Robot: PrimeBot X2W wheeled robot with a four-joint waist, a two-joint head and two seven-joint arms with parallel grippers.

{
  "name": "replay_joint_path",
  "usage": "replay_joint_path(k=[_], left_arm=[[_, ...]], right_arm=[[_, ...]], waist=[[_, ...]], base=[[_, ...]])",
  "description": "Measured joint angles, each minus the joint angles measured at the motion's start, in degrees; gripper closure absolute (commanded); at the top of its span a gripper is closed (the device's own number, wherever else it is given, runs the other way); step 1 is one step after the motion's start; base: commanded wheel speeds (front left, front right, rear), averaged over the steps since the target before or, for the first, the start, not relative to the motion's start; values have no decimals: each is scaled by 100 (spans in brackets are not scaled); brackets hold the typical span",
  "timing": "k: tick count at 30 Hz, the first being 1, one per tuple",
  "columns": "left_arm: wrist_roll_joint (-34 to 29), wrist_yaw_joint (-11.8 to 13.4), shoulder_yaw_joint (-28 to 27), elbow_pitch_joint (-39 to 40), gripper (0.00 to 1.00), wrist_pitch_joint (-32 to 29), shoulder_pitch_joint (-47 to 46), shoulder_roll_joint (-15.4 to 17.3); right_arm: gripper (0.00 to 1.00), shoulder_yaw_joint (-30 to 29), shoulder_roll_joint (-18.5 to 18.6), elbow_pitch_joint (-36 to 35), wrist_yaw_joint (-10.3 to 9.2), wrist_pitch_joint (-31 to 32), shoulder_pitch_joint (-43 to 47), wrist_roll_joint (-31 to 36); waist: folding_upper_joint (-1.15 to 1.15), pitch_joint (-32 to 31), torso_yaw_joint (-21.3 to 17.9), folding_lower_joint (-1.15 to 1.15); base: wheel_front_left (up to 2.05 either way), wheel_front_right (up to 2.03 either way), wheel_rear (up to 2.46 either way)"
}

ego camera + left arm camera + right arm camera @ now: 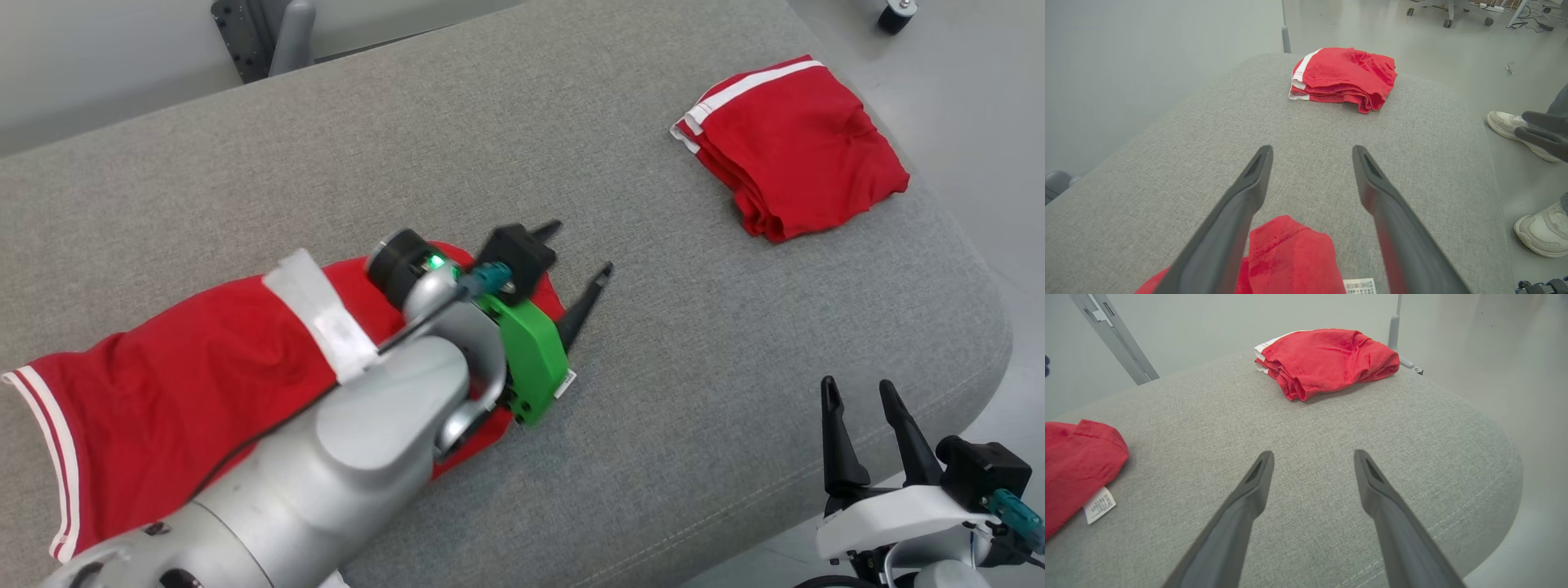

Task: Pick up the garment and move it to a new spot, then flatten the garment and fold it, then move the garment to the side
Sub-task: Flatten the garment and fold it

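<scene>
A grey cushioned bench (pixel 408 147) runs from near left to far right. The red garment (pixel 180 392) lies spread out on its near left part, with white stripes along the left hem. The left arm crosses over it and hides much of its middle and right end, so its full outline cannot be made out. A white label (pixel 566 384) pokes out at the garment's right edge, just below the arm's green housing; its print is too small to read.

The left gripper (pixel 580 247) has its two dark fingers spread wide apart with nothing between the tips. They point past the garment's right edge, over bare cushion. In the left wrist view the garment's rounded end (pixel 1290 253) sits low between the fingers, cut off by the bottom edge. The gripper does not touch the cloth.

The right gripper (pixel 857 388) is at the near right, by the bench's edge, its fingers likewise parted and empty. Its body is cut off by the frame.

A folded red garment (pixel 800 163) with a white band rests near the far right end, well apart from both grippers.

Beyond the bench, a person's two pale shoes (pixel 1541 230) stand on the floor. The farther one is partly hidden behind dark gripper fingers.
</scene>
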State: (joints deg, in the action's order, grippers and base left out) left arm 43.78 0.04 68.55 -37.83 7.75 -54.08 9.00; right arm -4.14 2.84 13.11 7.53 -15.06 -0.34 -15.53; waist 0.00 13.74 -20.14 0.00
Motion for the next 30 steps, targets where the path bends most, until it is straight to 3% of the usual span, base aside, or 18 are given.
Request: replay_joint_path(k=[5,9,17,18,19,20,22,23,30], left_arm=[[-32,277,267,867,0,-812,432,40],[-179,488,369,894,0,-1343,595,297],[-468,552,438,737,0,-1994,717,422],[-488,552,439,698,4,-2069,717,437],[-500,553,441,672,27,-2129,716,433],[-521,563,442,648,58,-2190,708,422],[-556,580,442,593,91,-2272,683,415],[-566,582,442,566,100,-2310,670,413],[-578,550,439,483,100,-2321,651,401]], right_arm=[[0,122,0,-1,0,0,-93,-70],[0,214,-1,-11,0,1,-148,-163],[0,201,0,52,0,0,-120,-247],[0,201,0,58,0,0,-120,-249],[0,201,-1,63,0,0,-120,-252],[0,202,-1,66,0,0,-120,-254],[0,207,0,78,0,0,-121,-256],[0,211,0,78,0,0,-125,-261],[0,208,0,76,0,0,-144,-274]], waist=[[0,78,-22,0],[0,143,-121,0],[0,249,-287,0],[0,250,-296,0],[0,245,-299,0],[0,237,-301,0],[0,223,-302,0],[0,218,-301,0],[0,199,-279,0]], base=[[0,0,0],[0,0,0],[0,0,0],[0,0,0],[0,0,0],[0,0,0],[0,0,0],[0,0,0],[0,0,0]])
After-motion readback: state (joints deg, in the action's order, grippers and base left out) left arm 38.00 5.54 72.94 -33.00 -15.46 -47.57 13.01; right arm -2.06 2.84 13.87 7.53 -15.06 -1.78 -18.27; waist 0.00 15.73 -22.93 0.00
